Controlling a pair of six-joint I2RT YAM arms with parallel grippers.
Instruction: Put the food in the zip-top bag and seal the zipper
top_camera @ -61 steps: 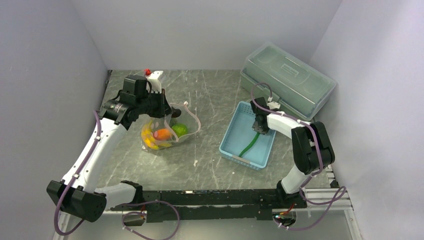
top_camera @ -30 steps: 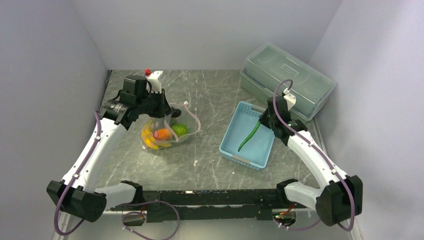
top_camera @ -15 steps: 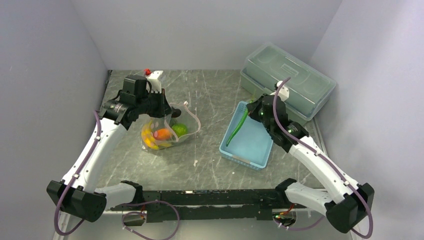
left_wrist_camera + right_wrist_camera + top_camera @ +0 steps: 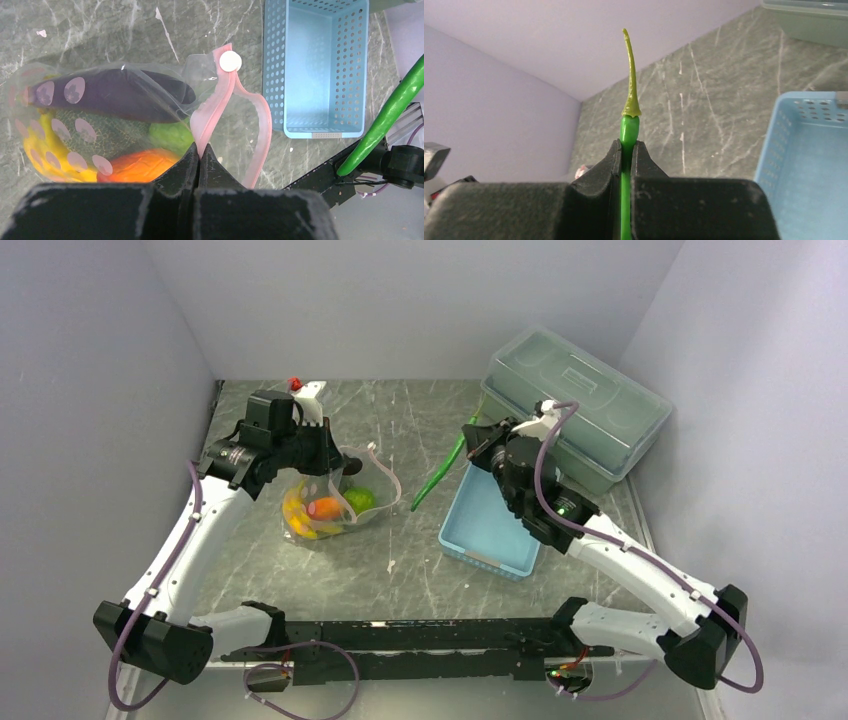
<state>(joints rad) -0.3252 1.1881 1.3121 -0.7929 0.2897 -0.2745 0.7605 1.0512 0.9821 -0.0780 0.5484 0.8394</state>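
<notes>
change: right gripper (image 4: pixel 626 146), clenched on thin green vegetable (image 4: pixel 440 472), has lifted it from blue basket (image 4: pixel 487 532); now mid-air between basket and zip-top bag (image 4: pixel 322 510) | left gripper (image 4: pixel 199 153) pinches zipper (image 4: pixel 214 111), holding mouth open | next: likely insertion

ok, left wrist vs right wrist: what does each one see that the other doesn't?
Left wrist only: the zip-top bag holding the eggplant, bananas, orange-red piece and lime-green fruit, with the left claw pinched shut on the pink zipper.
Right wrist only: the vegetable's pale stalk, a corner of the lidded box and the lilac wall.
Both: the long green vegetable held in the shut right claw, the blue basket and the marbled table.
</notes>
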